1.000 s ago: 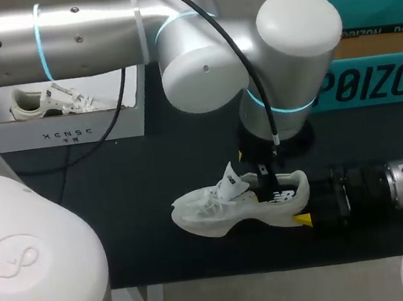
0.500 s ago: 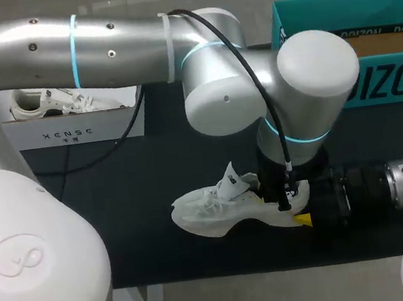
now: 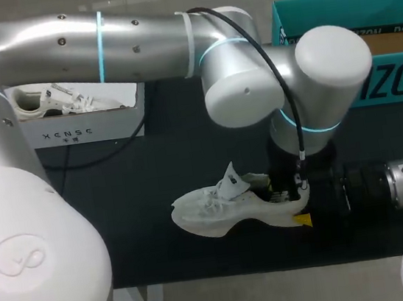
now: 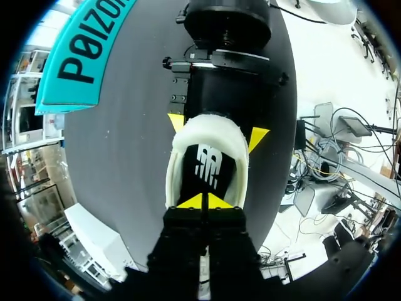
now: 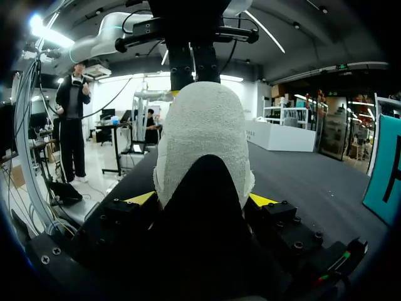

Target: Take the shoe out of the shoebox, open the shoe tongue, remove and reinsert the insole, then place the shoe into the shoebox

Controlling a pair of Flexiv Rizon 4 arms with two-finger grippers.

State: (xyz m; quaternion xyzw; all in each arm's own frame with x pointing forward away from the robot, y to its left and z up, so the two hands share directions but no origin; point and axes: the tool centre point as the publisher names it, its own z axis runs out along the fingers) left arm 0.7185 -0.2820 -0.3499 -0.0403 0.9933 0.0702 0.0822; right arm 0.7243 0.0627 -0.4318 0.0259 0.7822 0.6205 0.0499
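Holding the white shoe [image 3: 217,211] on its sole on the dark worktop [image 3: 140,188], well apart from the teal shoebox [image 3: 393,81].
Gripping the heel from both sides with the right hand [image 5: 202,199]. Down in the shoe's opening with the left hand [image 4: 202,202], fingers pressed together, tips at the black insole [image 4: 207,169]; cannot tell whether pinching it.

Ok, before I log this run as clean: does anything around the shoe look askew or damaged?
Nothing stands out. The shoe stands upright on the table, heel held between the jaws of the right gripper, tongue raised, insole looking flat inside.
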